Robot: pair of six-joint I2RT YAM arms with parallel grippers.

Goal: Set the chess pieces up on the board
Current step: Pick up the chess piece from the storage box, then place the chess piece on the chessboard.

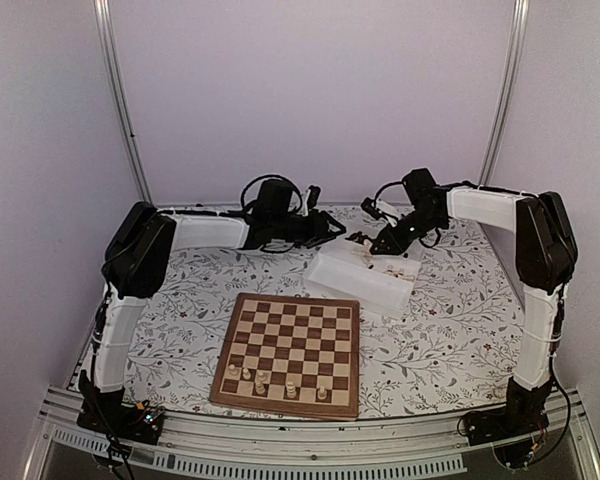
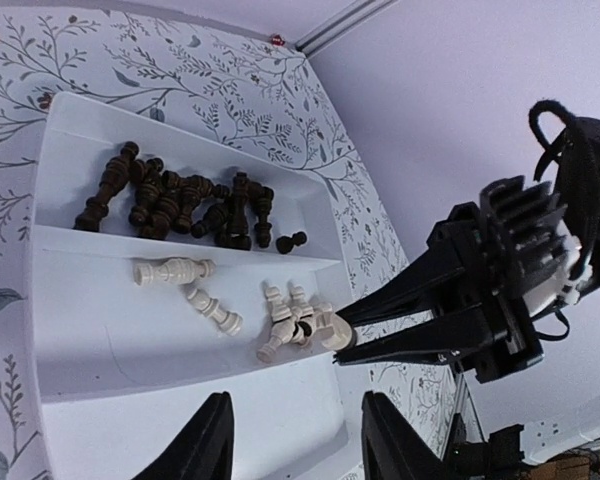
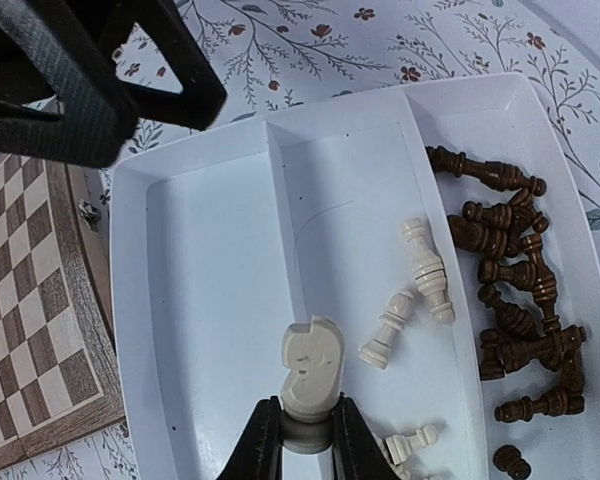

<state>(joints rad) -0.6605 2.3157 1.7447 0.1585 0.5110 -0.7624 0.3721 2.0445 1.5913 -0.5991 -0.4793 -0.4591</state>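
Right gripper (image 1: 388, 243) hangs over the white tray (image 1: 370, 288), centre of the top view; the board (image 1: 290, 330) below carries only a few pale pieces (image 1: 291, 388) on its near row. Left wrist view: left gripper (image 2: 298, 440), bottom edge, fingers apart and empty, near heaped dark pieces (image 2: 180, 205). Right wrist view: jaws clamped on a cream knight (image 3: 310, 372), lower centre. Most of the set is still unplaced.

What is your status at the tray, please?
Left gripper open, empty, near tray. Right gripper shut on pale knight in tray. Board holds few pale pieces. Nothing blocking.
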